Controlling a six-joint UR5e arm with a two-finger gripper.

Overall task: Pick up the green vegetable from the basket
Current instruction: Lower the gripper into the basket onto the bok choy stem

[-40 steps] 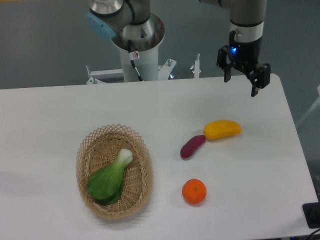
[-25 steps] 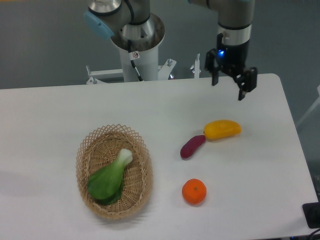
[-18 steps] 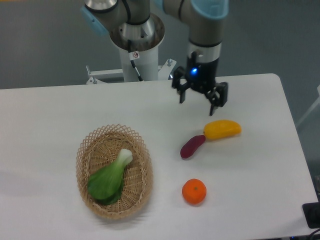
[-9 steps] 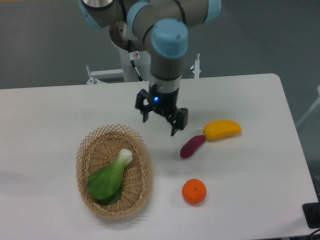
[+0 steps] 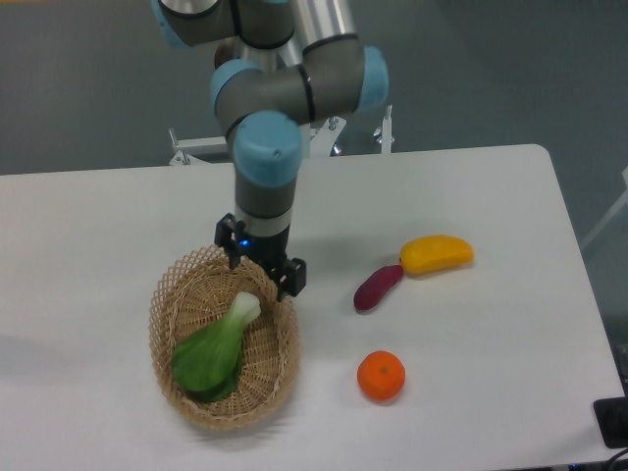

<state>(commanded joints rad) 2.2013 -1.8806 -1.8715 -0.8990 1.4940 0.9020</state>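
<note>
The green vegetable (image 5: 214,352), a bok choy with a white stalk end and bright green leaves, lies in the oval tan wicker basket (image 5: 173,305) at the front left of the table. My gripper (image 5: 261,271) is open and empty, fingers pointing down over the basket's far right rim, just above and behind the bok choy's white stalk end. It does not touch the vegetable.
A purple sweet potato (image 5: 378,287) and a yellow fruit (image 5: 436,254) lie right of the basket. An orange (image 5: 381,376) sits near the front. The robot base (image 5: 270,118) stands behind the table's far edge.
My gripper has swept from the far right of the table leftward and toward the front, ending over the basket's far right rim. It stayed open. The objects have not moved.
</note>
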